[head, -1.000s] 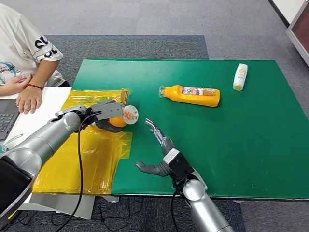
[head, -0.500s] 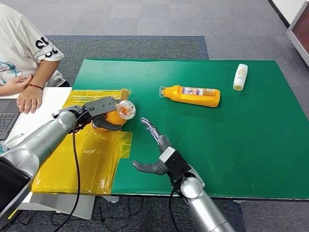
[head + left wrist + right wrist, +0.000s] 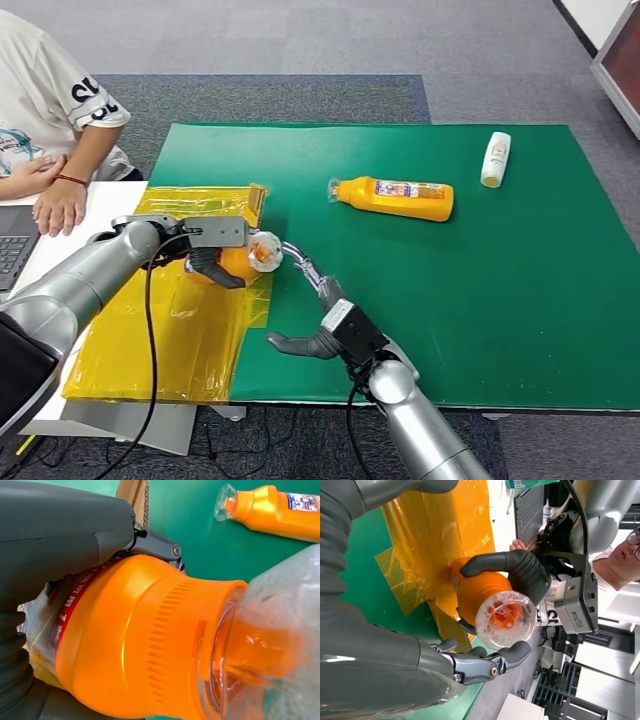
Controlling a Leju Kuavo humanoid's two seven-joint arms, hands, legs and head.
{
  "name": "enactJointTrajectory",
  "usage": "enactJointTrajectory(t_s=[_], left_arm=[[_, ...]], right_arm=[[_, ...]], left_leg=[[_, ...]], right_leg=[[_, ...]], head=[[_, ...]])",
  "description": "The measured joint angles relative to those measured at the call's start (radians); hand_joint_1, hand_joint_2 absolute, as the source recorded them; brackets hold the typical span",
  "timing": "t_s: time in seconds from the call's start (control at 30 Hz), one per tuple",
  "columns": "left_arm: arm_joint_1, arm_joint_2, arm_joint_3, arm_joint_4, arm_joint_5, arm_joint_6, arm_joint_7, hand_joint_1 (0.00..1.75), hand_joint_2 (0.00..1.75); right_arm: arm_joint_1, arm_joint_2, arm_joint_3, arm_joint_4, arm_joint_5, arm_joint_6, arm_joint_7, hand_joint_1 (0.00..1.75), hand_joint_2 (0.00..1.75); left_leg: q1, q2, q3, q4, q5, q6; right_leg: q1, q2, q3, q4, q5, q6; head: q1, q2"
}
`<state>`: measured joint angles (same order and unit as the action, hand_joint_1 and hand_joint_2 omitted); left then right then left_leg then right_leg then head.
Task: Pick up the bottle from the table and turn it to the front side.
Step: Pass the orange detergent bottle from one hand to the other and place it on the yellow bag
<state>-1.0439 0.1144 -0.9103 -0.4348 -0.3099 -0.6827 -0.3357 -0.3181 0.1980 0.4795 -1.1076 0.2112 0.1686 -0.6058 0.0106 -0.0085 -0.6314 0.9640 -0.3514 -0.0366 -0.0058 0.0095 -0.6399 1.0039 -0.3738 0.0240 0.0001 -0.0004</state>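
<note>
My left hand (image 3: 215, 248) grips an orange bottle (image 3: 245, 258) with a clear cap (image 3: 266, 251), held lying sideways above the yellow sheet (image 3: 173, 320), cap toward my right hand. The left wrist view shows the bottle (image 3: 151, 640) close up with a red label under my fingers (image 3: 64, 535). My right hand (image 3: 321, 315) is open with fingers spread, its fingertips (image 3: 296, 252) just beside the cap. In the right wrist view the clear cap (image 3: 505, 617) sits right above my right fingers (image 3: 490, 662).
A second orange bottle (image 3: 396, 198) lies on the green mat (image 3: 468, 290) farther back, and a small white bottle (image 3: 495, 160) lies at the far right. A person's arm (image 3: 64, 190) rests by a laptop (image 3: 11, 245) at the left.
My left hand has carried the bottle lower and toward the right hand. My right hand has moved left and forward, so its fingertips now reach the cap.
</note>
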Motion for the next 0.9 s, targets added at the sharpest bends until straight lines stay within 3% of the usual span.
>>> enactJointTrajectory(t_s=[0.37, 0.4, 0.5, 0.53, 0.9], left_arm=[[-0.024, 0.019, -0.071, 0.008, 0.025, -0.117, -0.053, 1.75, 1.75], [-0.024, 0.022, -0.076, 0.009, 0.033, -0.115, -0.056, 1.58, 1.75], [-0.023, 0.028, -0.083, 0.013, 0.054, -0.091, -0.056, 0.27, 1.75], [-0.022, 0.029, -0.085, 0.015, 0.061, -0.078, -0.054, 0.00, 1.75], [0.028, 0.028, -0.103, 0.033, 0.068, 0.011, -0.025, 0.00, 1.75]], right_arm=[[-0.024, 0.003, 0.029, 0.021, -0.023, 0.017, 0.003, 0.00, 1.75], [-0.026, 0.004, 0.031, 0.023, -0.025, 0.018, 0.003, 0.00, 1.75], [-0.030, 0.004, 0.039, 0.029, -0.028, 0.017, 0.003, 0.00, 1.75], [-0.030, 0.004, 0.041, 0.030, -0.029, 0.016, 0.003, 0.00, 1.75], [-0.028, 0.004, 0.046, 0.044, -0.030, 0.006, 0.006, 0.00, 1.75]], left_leg=[[0.000, 0.000, 0.000, 0.000, 0.001, -0.001], [0.000, 0.000, 0.000, 0.000, 0.001, -0.001], [0.000, 0.000, 0.000, 0.000, 0.001, -0.001], [0.000, 0.000, 0.000, 0.000, 0.001, -0.001], [0.000, 0.001, -0.001, 0.000, 0.001, -0.001]], right_leg=[[0.000, 0.000, 0.000, 0.000, 0.001, 0.000], [0.000, 0.000, 0.000, 0.000, 0.001, 0.000], [0.000, 0.000, 0.000, 0.000, 0.001, 0.000], [0.000, 0.000, 0.000, 0.000, 0.001, 0.000], [0.000, 0.001, -0.002, 0.000, 0.001, -0.001]], head=[[0.000, 0.000], [0.000, 0.000], [0.000, 0.000], [0.000, 0.000], [0.000, 0.000]])
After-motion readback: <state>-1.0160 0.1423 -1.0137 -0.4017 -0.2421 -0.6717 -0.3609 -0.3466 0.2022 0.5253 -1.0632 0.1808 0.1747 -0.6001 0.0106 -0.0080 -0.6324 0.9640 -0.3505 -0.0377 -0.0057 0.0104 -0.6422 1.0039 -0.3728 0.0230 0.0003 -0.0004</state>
